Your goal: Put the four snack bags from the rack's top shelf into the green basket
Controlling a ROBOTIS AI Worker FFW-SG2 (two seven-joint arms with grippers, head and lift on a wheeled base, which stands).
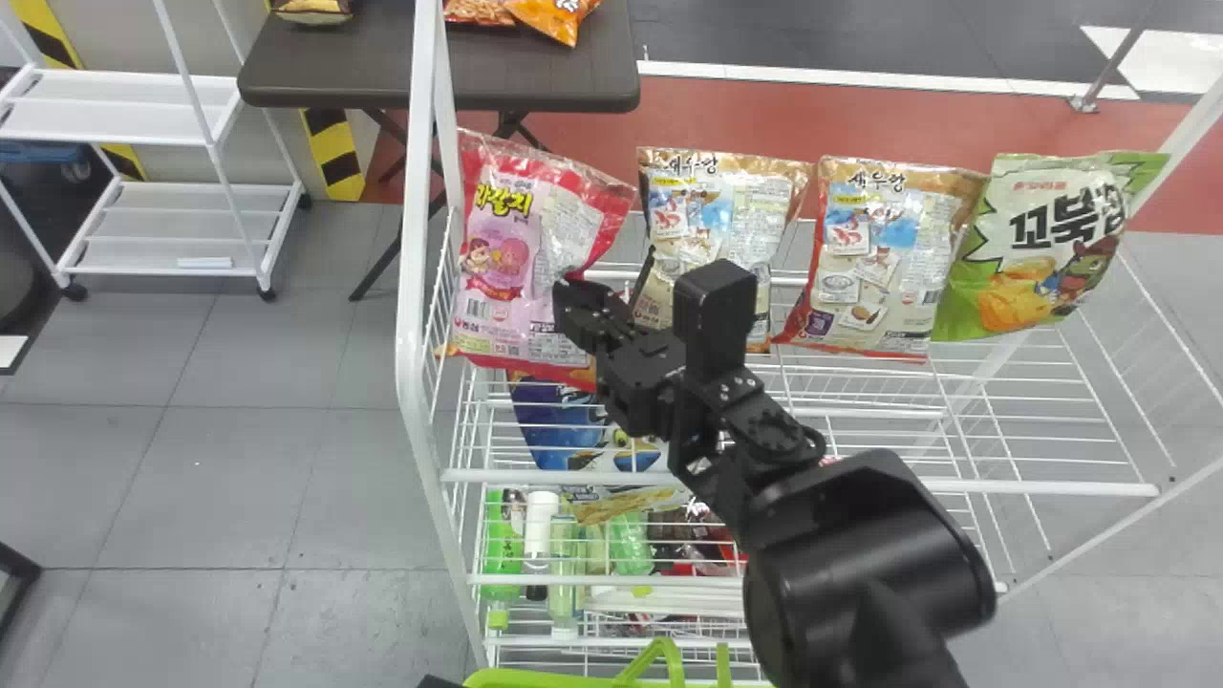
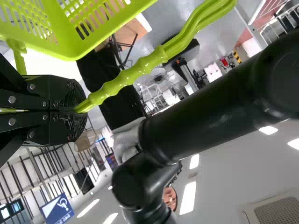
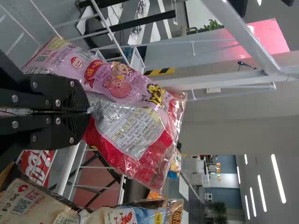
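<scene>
With my right gripper [image 1: 566, 290], I am pinching the side of the pink snack bag [image 1: 535, 229] at the left end of the top shelf. Its 2 flat black fingers [image 3: 67, 127] are lying almost flush, leaving room for just a thin fold of film. The bag is leaning a little and bulging like a small pillow. It is wearing a lilac-pink front with a round pink cartoon figure, yellow-and-black lettering, and a red flank carrying a silvery panel of fine print. Its glossy skin is creasing sharply from my fingertips, and its flat top seal is rippling and catching the light.

With my left gripper [image 2: 80, 110], I am clamping the green basket [image 1: 516, 679] by its handle [image 2: 140, 67], the fingers closing right down on the plastic. The handle is curving and swelling in smooth, knobbly waves, while the basket's wall is showing rows of slots.

Along the same shelf, 3 more bags are standing to the right of the pink one: 2 brown-and-gold bags [image 1: 707, 225] [image 1: 874, 258] with crimped tops, and 1 plump green bag [image 1: 1041, 248] at the far end. The white rack [image 1: 414, 287] is holding them on thin wire bars. Below, a blue bag [image 1: 564, 420] is slanting, and smooth bottles [image 1: 540, 535] are standing lower down.
</scene>
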